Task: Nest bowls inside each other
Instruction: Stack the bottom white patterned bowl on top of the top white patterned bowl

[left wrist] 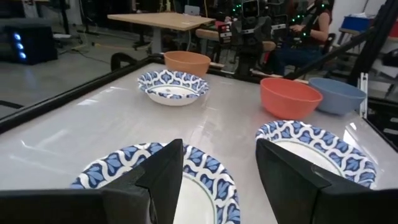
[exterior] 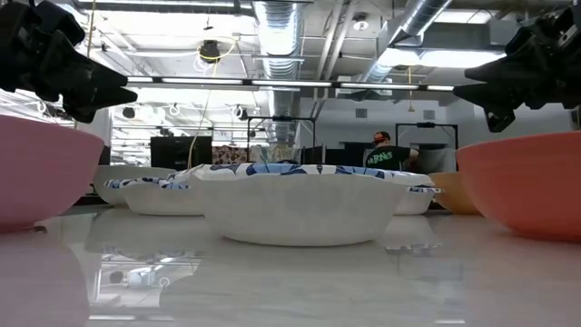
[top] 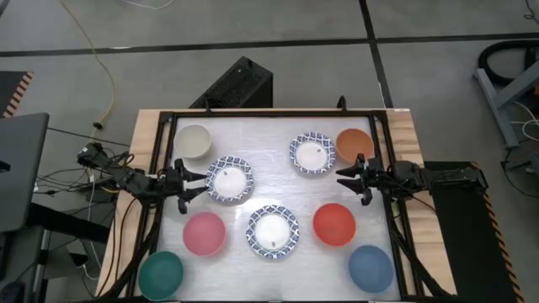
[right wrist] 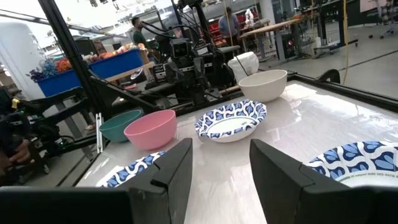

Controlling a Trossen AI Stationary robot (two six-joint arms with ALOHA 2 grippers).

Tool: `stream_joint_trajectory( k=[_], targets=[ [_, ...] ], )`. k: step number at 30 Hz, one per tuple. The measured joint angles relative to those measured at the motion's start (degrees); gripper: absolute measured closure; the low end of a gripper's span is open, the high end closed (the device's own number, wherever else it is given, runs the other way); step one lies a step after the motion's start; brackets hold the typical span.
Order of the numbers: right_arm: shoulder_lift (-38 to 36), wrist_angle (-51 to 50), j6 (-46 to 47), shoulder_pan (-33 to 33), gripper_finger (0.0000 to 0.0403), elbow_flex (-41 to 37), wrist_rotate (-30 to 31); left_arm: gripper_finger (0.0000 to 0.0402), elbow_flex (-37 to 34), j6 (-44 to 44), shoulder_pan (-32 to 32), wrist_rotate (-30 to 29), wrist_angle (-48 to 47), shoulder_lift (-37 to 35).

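White tabletop (top: 278,139) carries nine separate bowls, none nested: green (top: 161,274) and blue (top: 371,268) nearest, cream (top: 193,141) and orange (top: 354,144) farthest. Left gripper (top: 200,184) and right gripper (top: 343,175) hover mid-table, jaws apart, holding nothing.

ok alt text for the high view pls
Nine separate bowls, none nested, on a white table. The left hand is open beside a blue-patterned bowl; the right hand is open beside the orange bowl.
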Motion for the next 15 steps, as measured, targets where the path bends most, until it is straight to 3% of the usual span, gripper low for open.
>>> stream_joint_trajectory(
  k=[5, 15],
  targets=[
    [0.0, 0.1, 4.5, 0.0, 0.0223, 0.0, 0.0, 0.021, 0.0, -4.0, 0.0, 0.1, 1.2, 0.0],
    [0.0, 3.5, 4.2, 0.0, 0.0223, 1.5, 3.0, 0.021, 0.1, -7.9, 0.0, 1.5, 6.6, 0.0]
  ],
)
